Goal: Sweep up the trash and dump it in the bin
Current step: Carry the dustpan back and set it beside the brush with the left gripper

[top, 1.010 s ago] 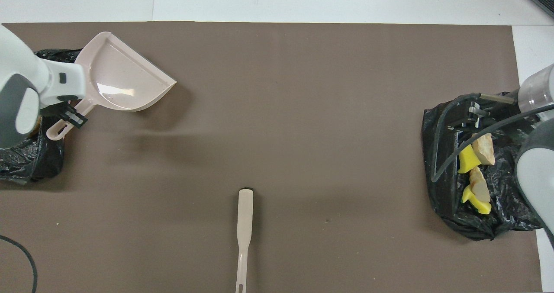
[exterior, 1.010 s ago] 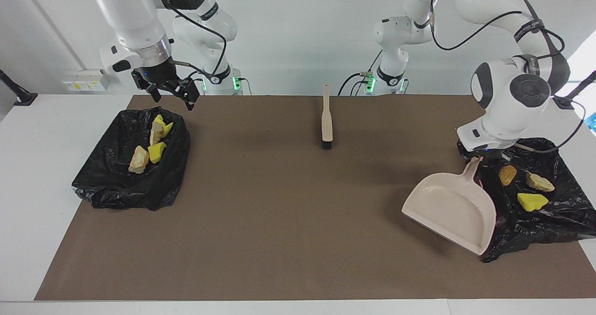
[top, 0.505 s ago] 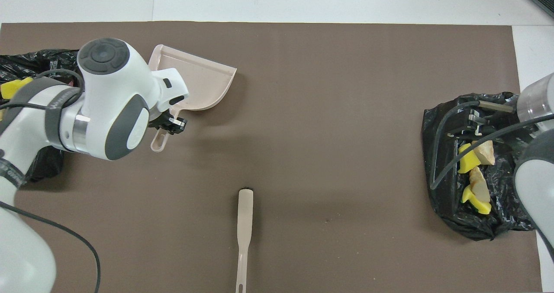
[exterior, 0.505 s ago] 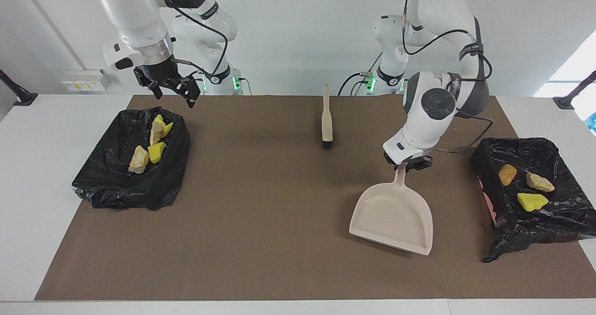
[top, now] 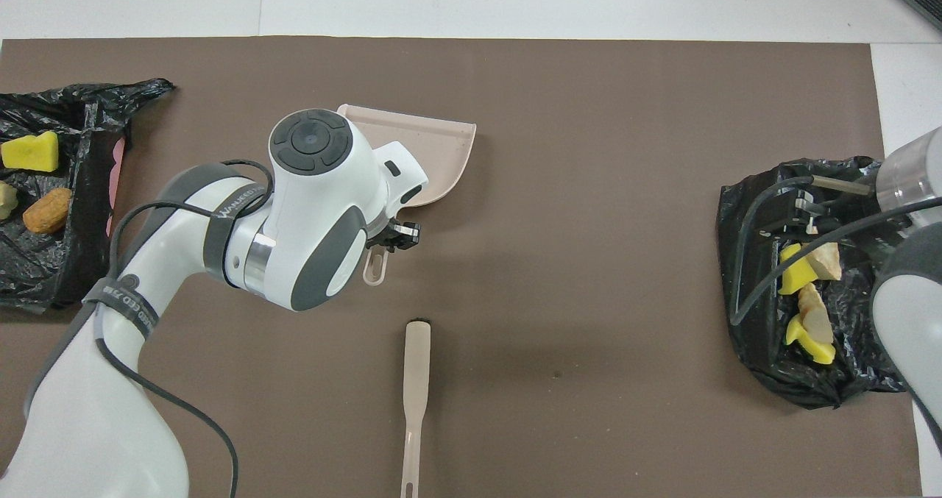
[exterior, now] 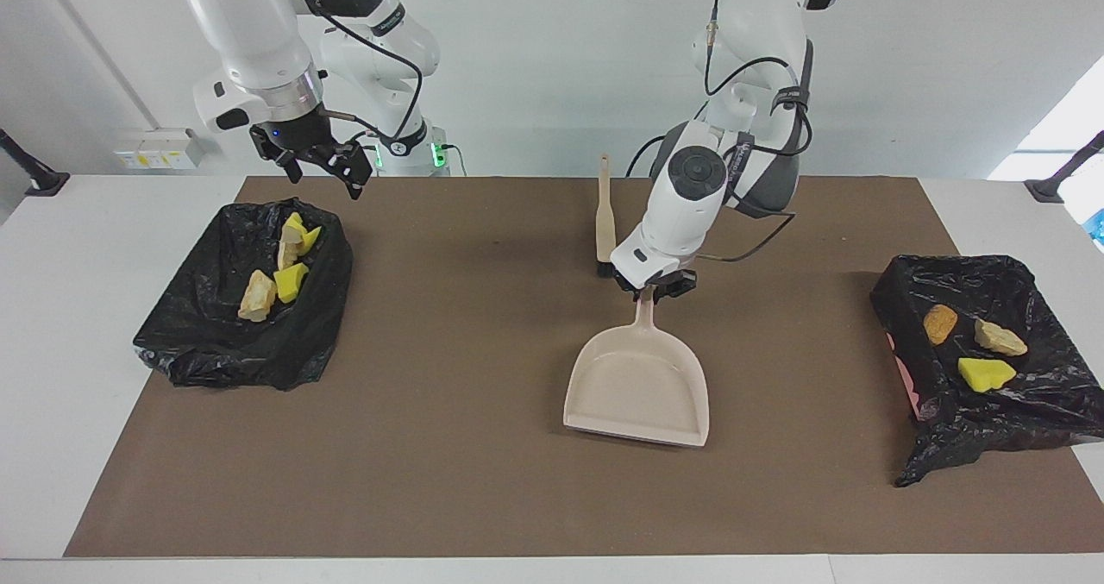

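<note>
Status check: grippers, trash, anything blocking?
Left gripper shut on dustpan handle, mid-table. Right gripper open, over one bin. Trash in both bins. Nothing blocking.

Bright, even indoor light from above in both views. Soft shadows fall on the brown mat (exterior: 483, 351) under the dustpan (exterior: 638, 386) & arms. Slight glare off the white wall. Pics sharp, no blur, no visible edge distortion.
</note>
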Controlling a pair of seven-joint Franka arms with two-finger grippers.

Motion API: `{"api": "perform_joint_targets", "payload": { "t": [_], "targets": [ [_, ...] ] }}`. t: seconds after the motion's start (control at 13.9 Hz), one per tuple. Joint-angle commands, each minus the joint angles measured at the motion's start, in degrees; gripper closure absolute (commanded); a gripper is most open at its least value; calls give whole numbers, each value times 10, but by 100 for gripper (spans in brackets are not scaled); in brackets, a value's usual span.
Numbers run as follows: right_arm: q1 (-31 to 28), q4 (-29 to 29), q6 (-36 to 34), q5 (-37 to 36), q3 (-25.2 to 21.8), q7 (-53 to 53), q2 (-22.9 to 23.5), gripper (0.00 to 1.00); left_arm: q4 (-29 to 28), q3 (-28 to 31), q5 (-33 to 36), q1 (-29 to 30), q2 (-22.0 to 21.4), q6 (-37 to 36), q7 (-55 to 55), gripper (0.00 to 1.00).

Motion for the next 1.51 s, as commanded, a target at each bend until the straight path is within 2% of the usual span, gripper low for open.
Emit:
{"api": "perform_joint_targets", "payload": {
  "t": [0.0, 0.29, 0.43, 0.58, 0.65, 0.72, 0.94, 1.23, 1.44],
  "targets": [
    [-16, -18, 21, 19, 4, -44, -14, 0, -8, 12, -18, -22, -4, 25, -44, 100],
    [-29, -19, 57, 21, 4, -47, -10, 0, -14, 12, -18, -33, -3, 16, -55, 100],
    [-28, -19, 58, 21, 4, -46, -10, 0, -14, 14, -16, -56, 22, 18, -94, 100],
    [-28, -19, 58, 21, 5, -46, -10, 0, -9, 13, -9, -55, 25, 8, -118, 100],
    [-27, -19, 58, 21, 5, -46, -10, 0, -8, 12, -10, -48, 24, 16, -116, 55],
    [-27, -19, 58, 21, 6, -46, -10, 0, -8, 12, -15, -45, 20, 13, -125, 1],
    [-28, -19, 58, 37, 5, -45, -10, 0, -8, 19, -15, -36, 5, 5, -125, 0],
    [-24, -19, 58, 36, 5, -46, -11, 0, 9, 18, -9, 30, -12, 3, -111, 0],
    [-24, -19, 58, 36, 5, -46, -11, 0, 25, 18, -9, 89, -18, -14, -11, 0]
  ]
}}
